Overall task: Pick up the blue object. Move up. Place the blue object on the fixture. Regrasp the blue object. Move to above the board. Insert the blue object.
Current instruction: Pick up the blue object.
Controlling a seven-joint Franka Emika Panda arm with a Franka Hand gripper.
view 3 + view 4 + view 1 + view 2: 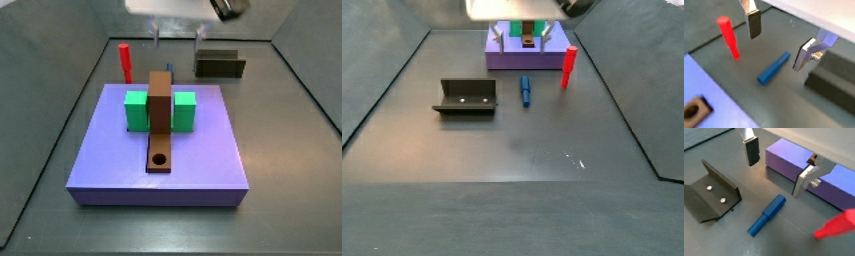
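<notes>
- Pincer (774,170) hovers above the blue object (767,216), fingers apart, empty.
- Blue object lies flat on the floor between fixture (709,190) and red peg (729,37).
- Likely light, rigid, smooth; grip mid-shaft.

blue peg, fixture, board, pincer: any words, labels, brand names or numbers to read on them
None: no view shows readable text.
The blue peg, lying on the floor: plain, no marking.
The fixture: only two pale screw heads, no lettering.
The board: bare, as are its green blocks and brown bar.
The red peg: plain.
The pincer, open above the blue peg: bare silver plates, no brand visible.
</notes>
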